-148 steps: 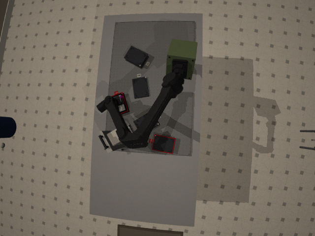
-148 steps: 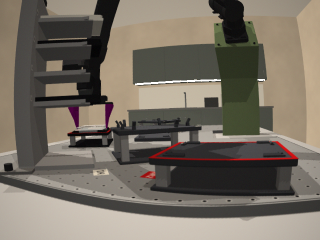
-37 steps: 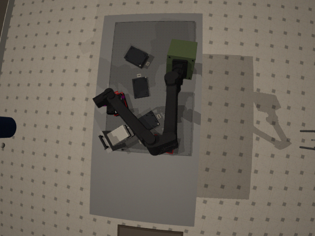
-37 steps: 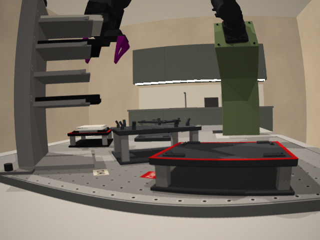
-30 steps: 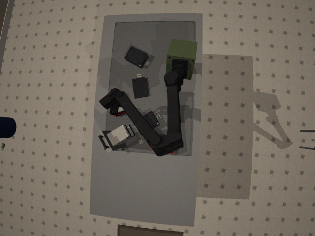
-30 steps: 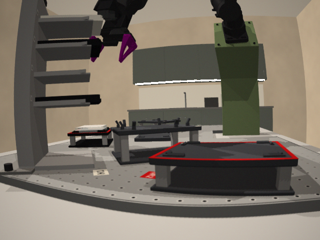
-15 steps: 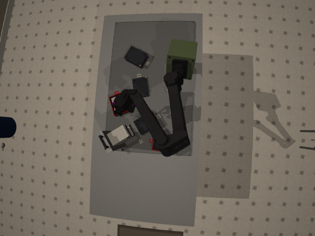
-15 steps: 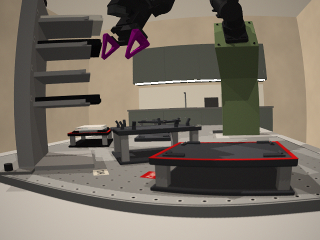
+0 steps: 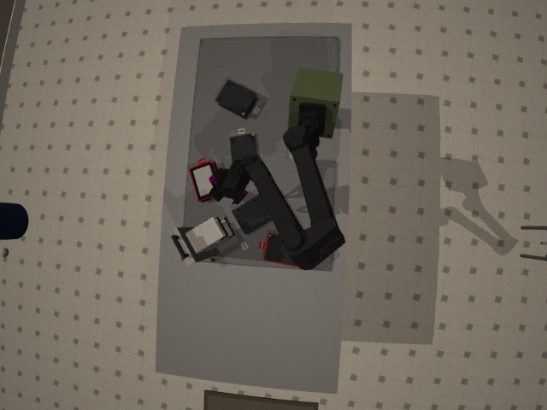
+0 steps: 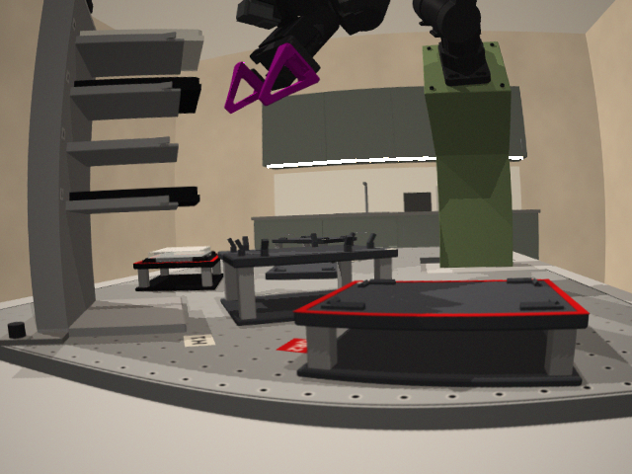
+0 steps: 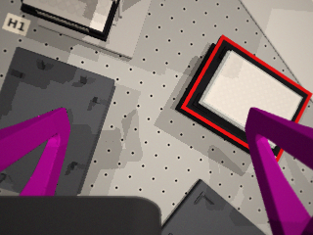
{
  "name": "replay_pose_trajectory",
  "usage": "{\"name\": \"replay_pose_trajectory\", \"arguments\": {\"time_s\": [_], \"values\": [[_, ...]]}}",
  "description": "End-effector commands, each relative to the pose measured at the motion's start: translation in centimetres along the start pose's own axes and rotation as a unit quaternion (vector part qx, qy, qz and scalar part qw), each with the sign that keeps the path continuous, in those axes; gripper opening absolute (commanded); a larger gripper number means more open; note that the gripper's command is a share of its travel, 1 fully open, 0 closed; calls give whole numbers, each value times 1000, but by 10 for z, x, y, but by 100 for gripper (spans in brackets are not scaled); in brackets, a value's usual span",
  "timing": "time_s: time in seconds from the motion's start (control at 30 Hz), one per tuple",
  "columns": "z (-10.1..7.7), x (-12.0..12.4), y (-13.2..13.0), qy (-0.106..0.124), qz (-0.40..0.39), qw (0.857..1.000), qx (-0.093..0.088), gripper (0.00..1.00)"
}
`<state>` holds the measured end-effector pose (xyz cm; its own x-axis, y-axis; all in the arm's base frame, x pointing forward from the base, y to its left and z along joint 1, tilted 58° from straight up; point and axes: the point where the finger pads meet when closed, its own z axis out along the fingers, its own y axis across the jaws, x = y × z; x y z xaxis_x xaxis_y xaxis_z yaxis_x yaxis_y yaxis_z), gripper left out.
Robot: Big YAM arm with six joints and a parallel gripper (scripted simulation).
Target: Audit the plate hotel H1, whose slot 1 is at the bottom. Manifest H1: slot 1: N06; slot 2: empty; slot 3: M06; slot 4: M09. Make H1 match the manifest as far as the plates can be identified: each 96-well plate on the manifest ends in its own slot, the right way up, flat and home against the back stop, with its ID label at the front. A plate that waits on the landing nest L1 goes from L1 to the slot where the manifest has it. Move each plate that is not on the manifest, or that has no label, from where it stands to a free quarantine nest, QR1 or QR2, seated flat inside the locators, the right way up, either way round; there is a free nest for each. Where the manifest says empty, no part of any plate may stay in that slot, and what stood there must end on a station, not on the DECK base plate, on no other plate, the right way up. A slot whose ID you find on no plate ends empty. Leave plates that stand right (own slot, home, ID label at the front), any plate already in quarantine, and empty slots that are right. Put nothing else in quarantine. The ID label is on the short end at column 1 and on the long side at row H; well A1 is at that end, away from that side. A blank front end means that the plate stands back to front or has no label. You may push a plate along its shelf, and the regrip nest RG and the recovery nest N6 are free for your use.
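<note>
From the exterior view, the plate hotel (image 10: 53, 168) stands at the far left, its grey upright carrying four shelves; the bottom shelf holds a dark plate (image 10: 134, 194) that juts past the shelf's front edge, the shelf above it looks bare, the third holds another dark plate (image 10: 185, 94) also sticking out in front, and the top shelf holds a light-coloured plate that juts out too; no ID labels can be read. At the hotel's foot an "H1" tag (image 10: 197, 340) lies on the table (image 10: 153, 377). At about 3 o'clock from the hotel's lower shelves, further back, a red-rimmed nest (image 10: 176, 264) carries a white plate (image 10: 179, 252) lying flat; just right of it stands a dark raised nest (image 10: 306, 255) with upright locator pins. Above these, level with the third shelf and clear of the hotel, hangs the gripper (image 10: 270, 81); its magenta fingers (image 10: 239, 89) are spread wide and released, with nothing between them. Further right, in the foreground, a second red-rimmed nest (image 10: 443, 316) shows only its own low locators; behind it, at 12 o'clock, rises the green pedestal (image 10: 472, 178) that bears the arm. In the wrist view the white plate (image 11: 251, 93) sits squarely within its red frame, at the upper right.
</note>
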<state>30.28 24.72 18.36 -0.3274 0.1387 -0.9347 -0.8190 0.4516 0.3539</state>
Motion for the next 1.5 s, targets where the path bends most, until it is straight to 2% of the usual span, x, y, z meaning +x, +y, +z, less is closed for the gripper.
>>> {"name": "replay_pose_trajectory", "arguments": {"time_s": [0.0,0.13,0.2,0.27,0.43,1.17,1.3,1.47], "values": [[-4,-2,21,-18,56,998,-8,100],[-8,0,33,-37,97,995,9,100],[-10,6,37,-36,123,991,22,100],[-10,6,37,-36,123,991,22,100],[-14,7,53,-59,170,983,43,100],[-31,13,116,-60,165,984,42,100],[-37,7,110,-64,166,983,50,100],[-45,1,109,-64,166,983,49,100]]}}
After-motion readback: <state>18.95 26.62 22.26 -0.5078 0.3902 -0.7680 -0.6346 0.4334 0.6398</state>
